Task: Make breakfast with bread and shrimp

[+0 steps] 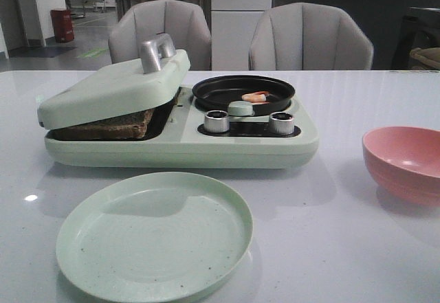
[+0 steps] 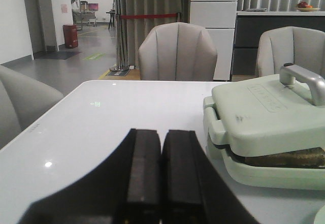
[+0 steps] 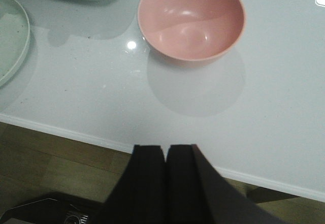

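Small curled orange-pink shrimp (image 1: 256, 97): in round black pan (image 1: 213, 91), slightly right of centre, long axis left-right. Right gripper (image 3: 166, 155), fingers pressed together, likely nearer. Left gripper (image 2: 161, 153) likewise pressed together.

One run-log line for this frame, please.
bread: under press lid | shrimp: in black pan | left claw: shut, empty | right claw: shut, empty

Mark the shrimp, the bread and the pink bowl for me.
shrimp (image 1: 256, 97), front view, middle of its curled body in the black pan.
bread (image 1: 110, 128), front view, dark toasted edge showing under the press lid.
pink bowl (image 3: 191, 18), right wrist view, inner wall.
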Controlling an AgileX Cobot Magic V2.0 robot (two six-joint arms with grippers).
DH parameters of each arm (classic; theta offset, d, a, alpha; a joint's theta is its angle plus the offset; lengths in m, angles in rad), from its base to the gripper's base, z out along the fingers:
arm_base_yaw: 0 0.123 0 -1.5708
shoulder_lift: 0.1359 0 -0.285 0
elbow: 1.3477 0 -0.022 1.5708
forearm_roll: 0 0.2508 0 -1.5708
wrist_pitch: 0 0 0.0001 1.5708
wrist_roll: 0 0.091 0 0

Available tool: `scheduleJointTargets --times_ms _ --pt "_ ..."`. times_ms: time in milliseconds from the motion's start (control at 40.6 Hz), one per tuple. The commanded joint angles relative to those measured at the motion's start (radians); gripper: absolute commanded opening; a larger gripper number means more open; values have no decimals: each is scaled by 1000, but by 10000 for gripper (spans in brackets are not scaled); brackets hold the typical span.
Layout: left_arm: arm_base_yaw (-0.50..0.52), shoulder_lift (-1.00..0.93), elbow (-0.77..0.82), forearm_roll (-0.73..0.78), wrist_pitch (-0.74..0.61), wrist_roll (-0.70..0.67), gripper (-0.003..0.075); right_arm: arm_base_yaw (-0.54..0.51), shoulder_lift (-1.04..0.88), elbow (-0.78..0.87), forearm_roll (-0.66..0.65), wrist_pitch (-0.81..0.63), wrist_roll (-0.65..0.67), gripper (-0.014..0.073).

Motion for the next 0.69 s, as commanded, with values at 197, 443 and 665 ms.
scheduleJointTargets --times_ms 197,443,665 --pt "-53 -20 31 -10 -94 -8 101 -1 5 -26 -15 -59 2 35" --pt "-53 -18 31 -10 -94 -8 101 -1 5 -26 -15 -59 2 35" --pt "-53 -18 31 -10 -94 -8 101 -1 5 -26 -15 -59 2 35"
